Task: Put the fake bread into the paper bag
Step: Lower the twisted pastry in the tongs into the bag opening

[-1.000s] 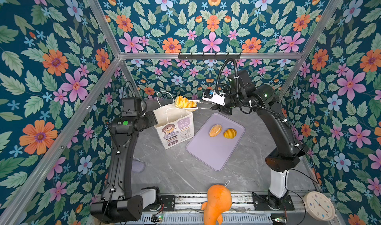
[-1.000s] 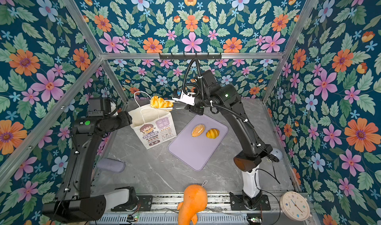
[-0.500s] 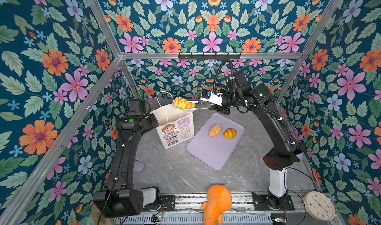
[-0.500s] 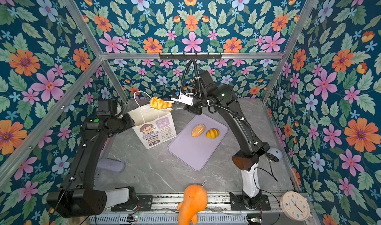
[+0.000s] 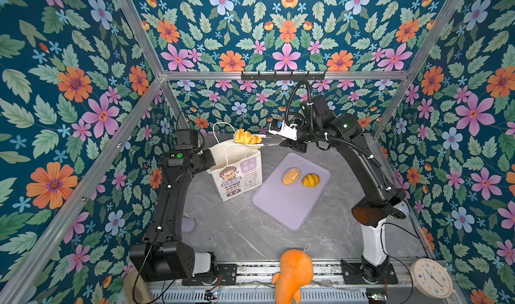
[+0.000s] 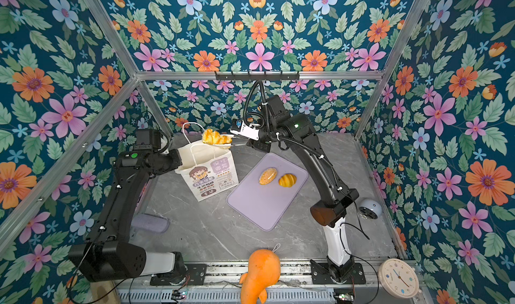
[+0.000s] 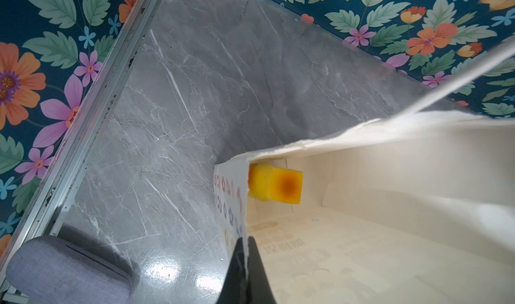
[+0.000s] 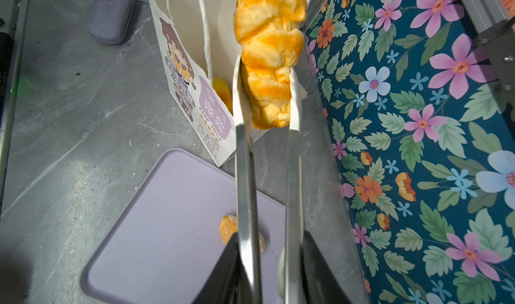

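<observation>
Grey marble-look counter (image 5: 237,233) runs out from my bases between flowered walls. Nearest me an orange plush toy (image 5: 292,272) sits at the front edge, with a round white clock (image 5: 430,281) off to my right; neither concerns me. Further out lies the flat lilac tray (image 5: 278,208). On its far part rest the round speckled bun (image 5: 291,176) and the ridged yellow croissant (image 5: 310,180), just beside each other.

Left of the tray stands the white paper bag (image 5: 237,174) with its cartoon girl, upright and open. My left fingers (image 7: 255,272) are pressed together on its rim, paper pinched between them. I judge this steadies the mouth. Inside, the blocky yellow loaf piece (image 7: 276,184) lies in a corner.

Farthest out, my right fingers (image 8: 315,266) are clamped on metal tongs (image 8: 245,177), which grip one end of the twisted golden roll (image 5: 246,138) above the bag's far rim. Whether it hangs squarely over the opening I cannot tell.

I reckon the step in hand is delivering the roll. Next I should centre it over the mouth, lower it, and ease my right fingers so the tongs let go.
</observation>
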{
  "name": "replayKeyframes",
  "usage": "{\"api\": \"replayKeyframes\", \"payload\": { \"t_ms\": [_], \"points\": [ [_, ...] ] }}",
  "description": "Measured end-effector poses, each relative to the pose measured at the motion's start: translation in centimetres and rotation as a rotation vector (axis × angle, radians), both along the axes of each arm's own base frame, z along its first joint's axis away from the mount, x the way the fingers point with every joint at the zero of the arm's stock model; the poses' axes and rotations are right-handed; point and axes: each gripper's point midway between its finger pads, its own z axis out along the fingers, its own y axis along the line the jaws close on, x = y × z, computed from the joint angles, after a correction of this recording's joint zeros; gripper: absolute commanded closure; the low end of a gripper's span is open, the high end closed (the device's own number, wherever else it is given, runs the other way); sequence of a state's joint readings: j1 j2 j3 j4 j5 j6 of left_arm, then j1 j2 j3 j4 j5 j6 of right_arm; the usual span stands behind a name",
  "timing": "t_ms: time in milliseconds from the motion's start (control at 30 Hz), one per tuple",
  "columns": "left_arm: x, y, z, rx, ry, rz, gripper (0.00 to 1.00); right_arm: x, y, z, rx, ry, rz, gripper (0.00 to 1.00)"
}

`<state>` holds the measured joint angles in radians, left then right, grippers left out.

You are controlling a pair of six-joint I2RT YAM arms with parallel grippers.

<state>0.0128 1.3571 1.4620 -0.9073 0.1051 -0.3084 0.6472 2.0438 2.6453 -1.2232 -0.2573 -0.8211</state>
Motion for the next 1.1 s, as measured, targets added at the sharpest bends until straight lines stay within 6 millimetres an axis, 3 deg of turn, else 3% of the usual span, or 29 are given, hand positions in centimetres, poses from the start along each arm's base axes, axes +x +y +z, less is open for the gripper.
{"api": "replayKeyframes", "payload": {
  "t_ms": [300, 533, 800, 1100],
  "points": [
    [0.8, -0.4, 1.2, 0.032, -0.043, -0.079, 1.0, 0.0, 1.9, 0.6, 0.066, -0.005, 0.06, 0.67],
    [1.0, -0.9, 2.3, 0.06, -0.069, -0.155, 1.0, 0.1, 3.3, -0.8, 0.058, 0.022, 0.091, 0.67],
    [0.7, -1.4, 1.9, 0.067, -0.047, -0.207, 1.0, 0.3, 3.6, -1.8, 0.039, 0.027, 0.108, 0.67],
    [0.7, -1.6, 1.7, 0.055, -0.039, -0.219, 1.0, 1.0, 4.1, -4.4, -0.011, 0.049, 0.129, 0.67]
  ]
}}
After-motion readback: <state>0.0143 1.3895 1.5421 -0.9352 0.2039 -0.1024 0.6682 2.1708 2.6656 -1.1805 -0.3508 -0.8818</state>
